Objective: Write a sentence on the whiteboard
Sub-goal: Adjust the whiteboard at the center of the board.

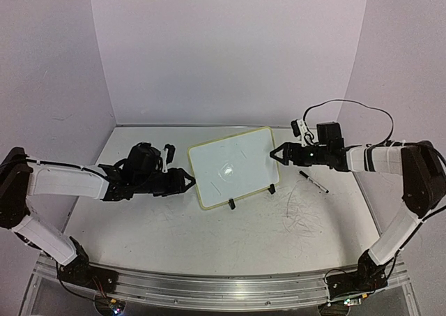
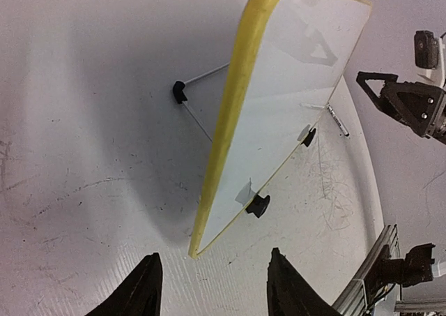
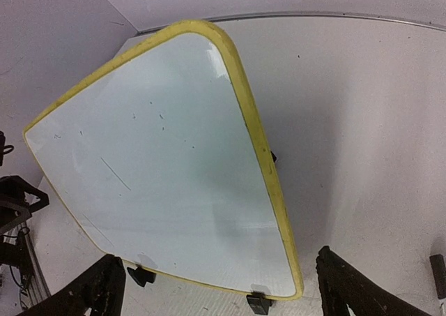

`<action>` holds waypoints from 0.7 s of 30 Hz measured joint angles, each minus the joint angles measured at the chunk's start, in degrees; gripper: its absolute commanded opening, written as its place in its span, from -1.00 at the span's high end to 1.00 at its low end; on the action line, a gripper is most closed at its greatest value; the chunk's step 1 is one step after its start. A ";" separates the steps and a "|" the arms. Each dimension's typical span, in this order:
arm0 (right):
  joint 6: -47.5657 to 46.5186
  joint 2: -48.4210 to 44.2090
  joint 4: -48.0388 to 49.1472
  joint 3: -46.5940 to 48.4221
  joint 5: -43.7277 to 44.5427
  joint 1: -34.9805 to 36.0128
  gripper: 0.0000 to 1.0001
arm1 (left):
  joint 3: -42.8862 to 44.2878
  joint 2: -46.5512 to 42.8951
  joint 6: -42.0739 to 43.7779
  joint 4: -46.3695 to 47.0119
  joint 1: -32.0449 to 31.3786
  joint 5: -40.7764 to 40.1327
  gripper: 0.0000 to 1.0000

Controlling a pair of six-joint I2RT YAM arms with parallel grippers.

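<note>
The whiteboard (image 1: 233,166) stands near the middle of the table (image 1: 139,225), leaning backward on its two black feet (image 1: 231,204), with its yellow rim all around. Its white face shows only a few faint thin marks and a reflection of light. The left gripper (image 1: 189,181) is low over the table just beside the board's lower left corner. In the left wrist view its fingers (image 2: 143,291) are apart with nothing between them, and the corner of the board lies a little ahead of them. The right gripper (image 1: 273,154) is at the right edge of the board, near the upper corner. Its fingers (image 3: 348,284) are spread wide and hold nothing, and from the top view I cannot tell if the tips touch the rim. A black marker (image 1: 313,181) lies flat on the table to the right of the board, below the right arm and apart from both grippers. Grey scribble marks (image 1: 303,215) are on the table surface near it.
</note>
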 measured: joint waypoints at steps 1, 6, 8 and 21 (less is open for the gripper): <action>0.37 0.65 0.54 0.00 -0.58 -0.39 -0.76 | 0.40 1.36 0.48 0.15 0.24 0.39 0.16; 2.58 5.91 3.79 0.59 -5.40 -3.01 -0.64 | 4.43 7.81 2.84 0.89 0.31 1.95 0.44; 3.20 7.67 4.41 0.97 -6.35 -3.69 -0.59 | 6.34 9.79 3.89 1.25 0.34 2.25 0.57; 6.39 9.10 10.49 1.16 -10.05 -4.03 -0.47 | 11.50 16.03 6.30 1.68 0.76 3.23 0.76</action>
